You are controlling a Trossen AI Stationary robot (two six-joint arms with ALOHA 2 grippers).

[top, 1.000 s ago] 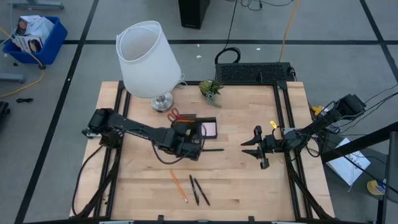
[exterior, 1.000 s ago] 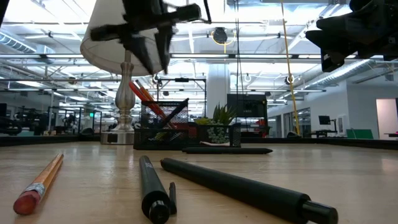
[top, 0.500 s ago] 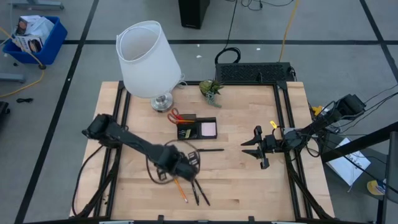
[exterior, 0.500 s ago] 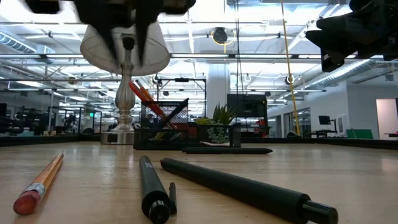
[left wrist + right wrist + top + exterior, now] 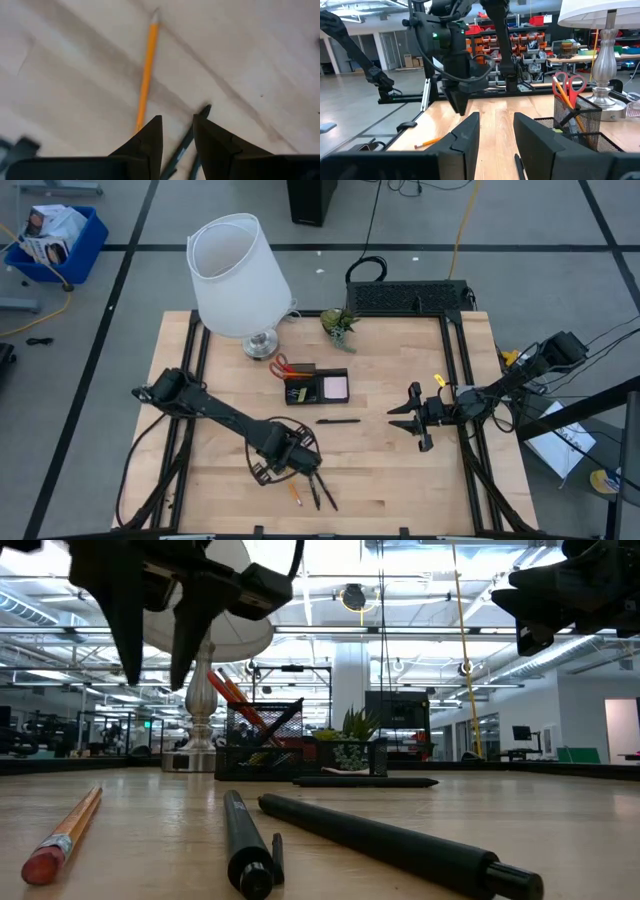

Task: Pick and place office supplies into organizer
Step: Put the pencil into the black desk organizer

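Now the left gripper (image 5: 284,459), which a second ago hung over the organizer (image 5: 317,386), has swung to the near edge and hovers above the orange pencil (image 5: 145,80) and two black pens (image 5: 322,492), its fingers slightly parted and empty, so a fresh pickup looks likely. The pencil lies flat beside the pens, long axis running front to back, eraser end nearest the low camera. The right gripper (image 5: 412,417) waits at the right, fingers slightly apart, holding nothing.

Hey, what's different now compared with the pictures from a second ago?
The left gripper swung from the black compartment organizer to the table's front edge, above the orange pencil and two black pens, holding nothing. The right gripper, the pencil and pens stayed put.
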